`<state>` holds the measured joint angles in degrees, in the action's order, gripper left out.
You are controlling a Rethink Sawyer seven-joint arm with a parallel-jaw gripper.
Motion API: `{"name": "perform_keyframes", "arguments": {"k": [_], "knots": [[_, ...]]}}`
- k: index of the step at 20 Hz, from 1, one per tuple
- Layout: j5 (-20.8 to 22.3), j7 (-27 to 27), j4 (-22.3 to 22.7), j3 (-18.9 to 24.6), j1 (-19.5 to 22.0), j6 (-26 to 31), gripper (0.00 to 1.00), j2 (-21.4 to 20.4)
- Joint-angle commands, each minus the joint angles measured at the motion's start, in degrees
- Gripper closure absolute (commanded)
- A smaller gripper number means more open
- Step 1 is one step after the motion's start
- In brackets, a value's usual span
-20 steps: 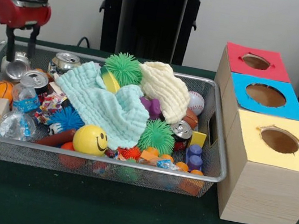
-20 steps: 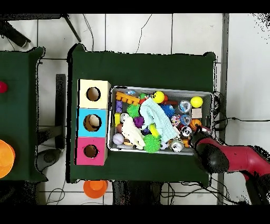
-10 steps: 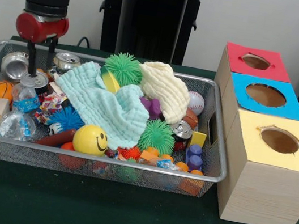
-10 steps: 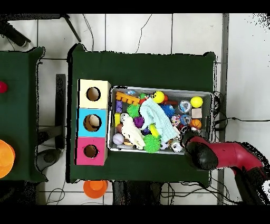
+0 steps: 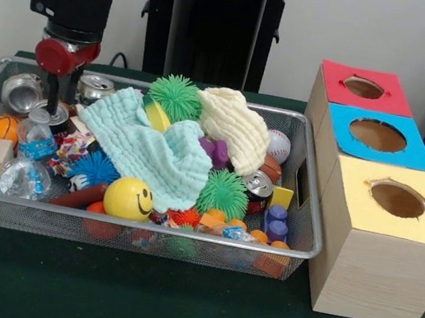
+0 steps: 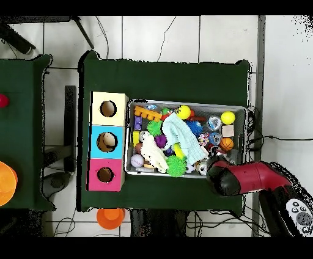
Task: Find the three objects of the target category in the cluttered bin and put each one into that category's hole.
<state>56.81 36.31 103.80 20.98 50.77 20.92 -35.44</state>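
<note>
Red arm (image 6: 247,177) over cluttered bin's (image 6: 187,104) corner, beside three-hole box (image 6: 93,141).

No words, brand names or numbers can be read anywhere. The one sign is a black smiling face drawn on the yellow ball (image 5: 128,197) at the near side of the wire basket (image 5: 183,238). The water bottle's (image 5: 36,140) label is too blurred to read.

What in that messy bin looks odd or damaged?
The plastic bottles at the bin's front left look crushed and crumpled, and two cloths, mint and cream, lie draped over the toys. Nothing has spilled onto the table.
</note>
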Motion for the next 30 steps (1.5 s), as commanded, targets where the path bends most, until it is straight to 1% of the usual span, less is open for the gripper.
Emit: {"name": "perform_keyframes", "arguments": {"k": [1, 4, 8, 11, 13, 16, 22, 28, 30], "knots": [[2.8, 11.4, -4.0, -5.4, -1.8, -2.3, 0.00, 0.1], [1.9, 11.2, -3.8, -5.6, -1.7, -3.6, 0.00, -0.2], [0.4, 9.9, -2.8, -4.7, -0.3, -4.3, 0.00, -1.2], [0.5, 10.4, -3.4, -5.5, -1.0, -4.9, 0.00, -0.7], [0.1, 9.7, -3.7, -5.0, 0.0, -5.0, 0.00, 0.1], [-2.0, 7.2, -2.7, -2.7, 2.2, -3.0, 0.00, 0.7], [-2.4, 6.1, -3.4, -2.9, 2.2, -0.6, 0.00, 2.3], [-0.5, 8.5, -6.4, -5.7, -1.0, -0.8, 0.00, 4.2], [-1.6, 7.3, -5.9, -4.6, 0.5, -1.0, 0.00, 4.8]]}}
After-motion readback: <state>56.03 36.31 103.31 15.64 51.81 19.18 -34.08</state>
